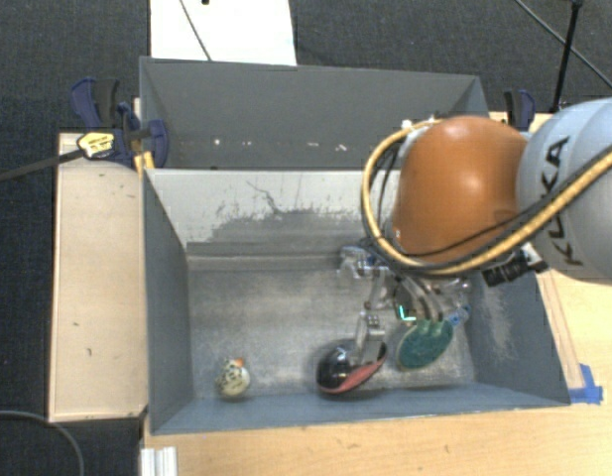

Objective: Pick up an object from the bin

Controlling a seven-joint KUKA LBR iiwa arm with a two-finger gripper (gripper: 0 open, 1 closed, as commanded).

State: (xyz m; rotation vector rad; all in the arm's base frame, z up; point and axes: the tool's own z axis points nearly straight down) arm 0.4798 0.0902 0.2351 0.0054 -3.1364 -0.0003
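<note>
My gripper (377,337) hangs low over the bin's front right, below the orange wrist cover. A thin metal finger (369,327) reaches down beside a black, rounded thing with a red strip (340,370) that lies at the front wall. A teal-green round thing (423,344) sits just right of the gripper, partly under it. Nothing shows between the fingers. A small pale yellow-and-white ball-like thing (233,376) lies at the front left, well away from the gripper.
The orange cover and looped cables on the wrist hide the bin's right middle. The bin's front wall runs close in front of the black and teal things. Bare grey floor stretches over the left and back.
</note>
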